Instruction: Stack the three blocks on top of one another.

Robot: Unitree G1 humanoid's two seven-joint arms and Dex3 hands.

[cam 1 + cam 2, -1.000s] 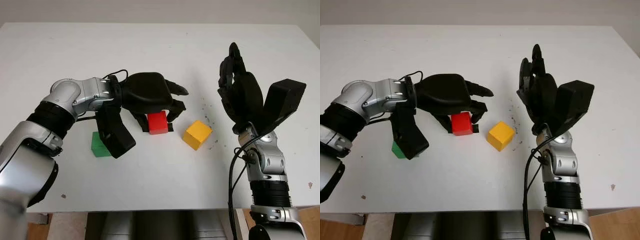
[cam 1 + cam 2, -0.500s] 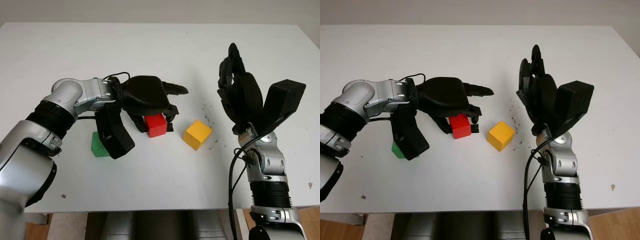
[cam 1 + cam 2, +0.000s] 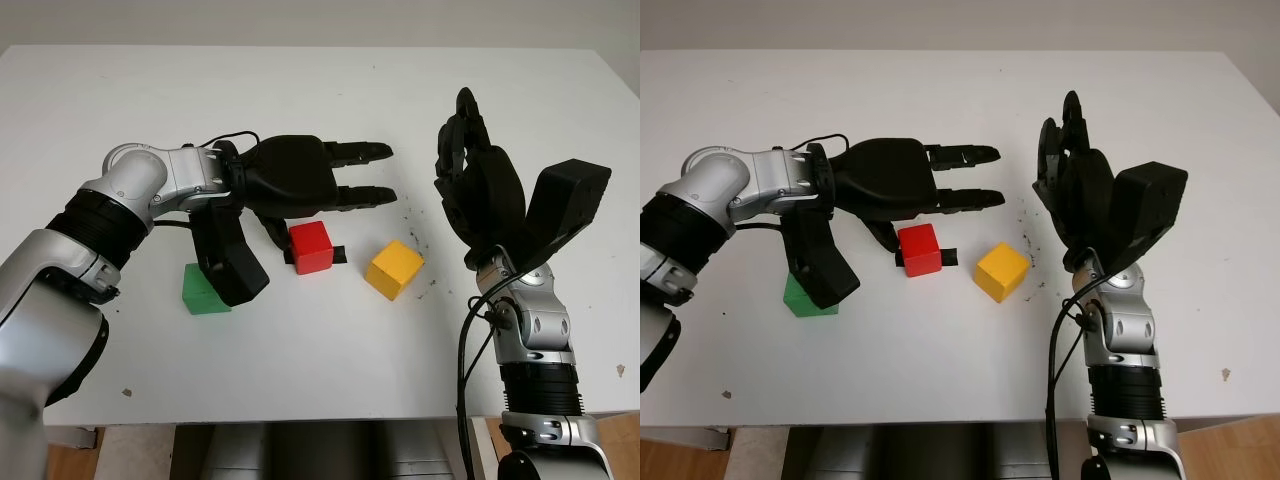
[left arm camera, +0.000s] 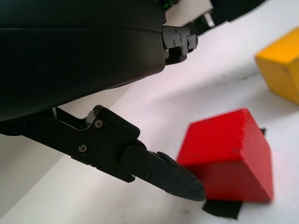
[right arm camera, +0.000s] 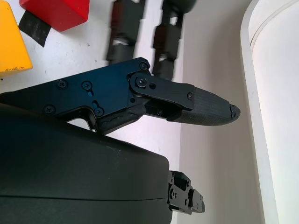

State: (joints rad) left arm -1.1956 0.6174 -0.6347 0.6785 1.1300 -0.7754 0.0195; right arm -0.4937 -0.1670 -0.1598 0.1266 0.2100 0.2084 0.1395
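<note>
In the left eye view the left hand (image 3: 335, 185) hangs over the far side of the red block (image 3: 310, 247), holding nothing, two fingers stretched level toward the robot's right and a thumb dropping down beside the block's near-left face; I judge it has just let go of the block and is opening and drawing away. The red block sits on the white table (image 3: 320, 90) over a strip of black tape (image 3: 338, 255), the green block (image 3: 204, 290) well off to the robot's left and partly behind the forearm, the yellow block (image 3: 394, 268) just to the right; none is stacked yet. Each is a cube, so none has a long axis; the red one sits nearly square to the table edge, the yellow one turned with a corner toward the robot. In the right eye view the right hand (image 3: 1080, 195) is raised upright above the table at the right, open and empty, apparently parked clear. In the left wrist view a dark fingertip (image 4: 184, 182) lies just at the red block's lower corner; I cannot tell if it touches. In the right wrist view the red and yellow blocks lie at the upper left, back from that hand's fingertips (image 5: 205, 106).
</note>
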